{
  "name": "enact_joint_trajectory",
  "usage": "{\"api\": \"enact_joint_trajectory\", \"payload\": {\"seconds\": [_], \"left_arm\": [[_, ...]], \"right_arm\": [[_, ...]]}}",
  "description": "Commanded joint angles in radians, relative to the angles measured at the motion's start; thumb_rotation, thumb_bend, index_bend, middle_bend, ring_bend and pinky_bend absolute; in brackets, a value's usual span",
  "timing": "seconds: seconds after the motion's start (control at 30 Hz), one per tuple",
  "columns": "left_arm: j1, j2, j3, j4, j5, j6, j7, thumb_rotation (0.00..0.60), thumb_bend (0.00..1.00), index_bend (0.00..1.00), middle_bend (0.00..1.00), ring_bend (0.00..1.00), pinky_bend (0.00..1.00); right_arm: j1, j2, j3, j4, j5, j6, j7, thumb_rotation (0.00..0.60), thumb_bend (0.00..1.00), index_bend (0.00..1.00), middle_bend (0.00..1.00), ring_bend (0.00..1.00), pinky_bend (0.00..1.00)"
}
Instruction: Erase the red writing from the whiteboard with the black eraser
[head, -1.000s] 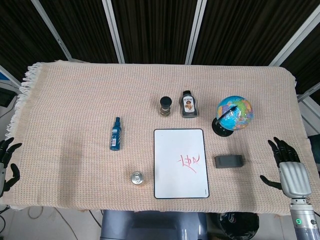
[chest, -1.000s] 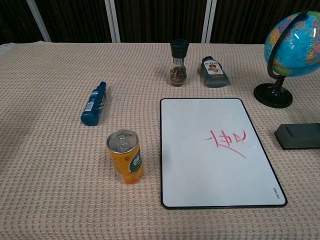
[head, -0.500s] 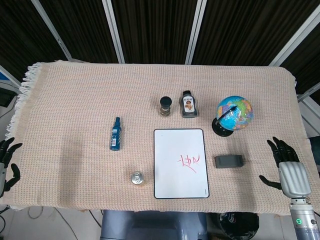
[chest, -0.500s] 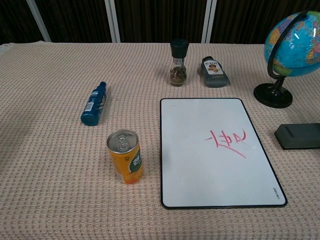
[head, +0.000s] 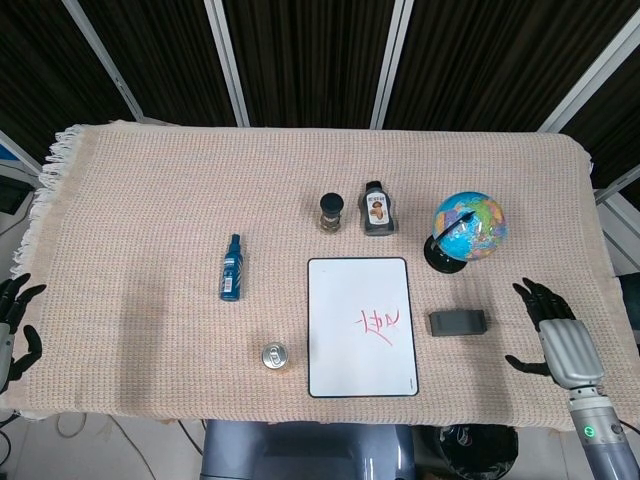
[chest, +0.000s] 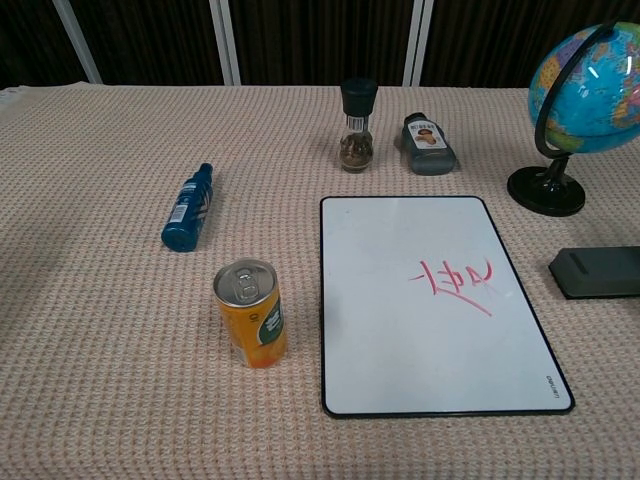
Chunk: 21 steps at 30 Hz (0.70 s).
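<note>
**Both hands off to the sides, eraser untouched beside the board**

Nearest edge, head view only: right hand (head: 560, 340) sits at the worktop's (head: 150, 200) right front corner, fingers spread wide, holding nothing, apart from the black eraser (head: 459, 322). Left hand (head: 12, 325) shows at the far left edge, partly cut off, fingers apart, empty. Chest view shows neither hand.

Orange can (chest: 251, 312) stands upright near the front, just left of the whiteboard (chest: 400, 350). Head view gives only its silver top; chest view shows the orange side and pull-tab.

Whiteboard lies flat, centre-front, black rim. Red writing (chest: 452, 282) sits on its right half, abt mid-height, intact. Eraser lies on the cloth just right of the board, level w/ the writing; chest view crops its right end, head view shows it whole.

Blue bottle (chest: 187, 206) lies on its side, well left of the board.

Further back: globe (head: 468, 228) on a black stand behind the eraser, cut off at the right in chest view. Spice grinder (chest: 357, 126) w/ black cap stands upright behind the board's top edge, a dark flat bottle (chest: 429, 143) lying just right of it. Label detail too small to read.
</note>
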Motion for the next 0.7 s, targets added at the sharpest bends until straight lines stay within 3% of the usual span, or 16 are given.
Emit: {"api": "enact_joint_trajectory", "payload": {"seconds": [0.03,0.3,0.7], "left_arm": [[0.000,0.001,0.000,-0.001,-0.001,0.000,-0.003,0.600,0.74,0.17,0.04,0.00,0.00],[0.000,0.004,-0.003,-0.007,-0.012,-0.005,-0.001,0.600,0.74,0.17,0.04,0.00,0.00],[0.000,0.001,-0.001,-0.009,-0.015,-0.008,0.010,0.600,0.74,0.17,0.04,0.00,0.00]], "right_arm": [[0.059,0.005,0.012,0.011,0.026,-0.091,0.024,0.600,0.10,0.00,0.07,0.09,0.12],[0.137,-0.031,0.012,0.043,0.036,-0.207,0.024,0.600,0.15,0.03,0.14,0.15,0.12],[0.200,-0.107,0.000,0.061,0.049,-0.286,-0.012,0.600,0.28,0.13,0.20,0.19,0.15]]}}
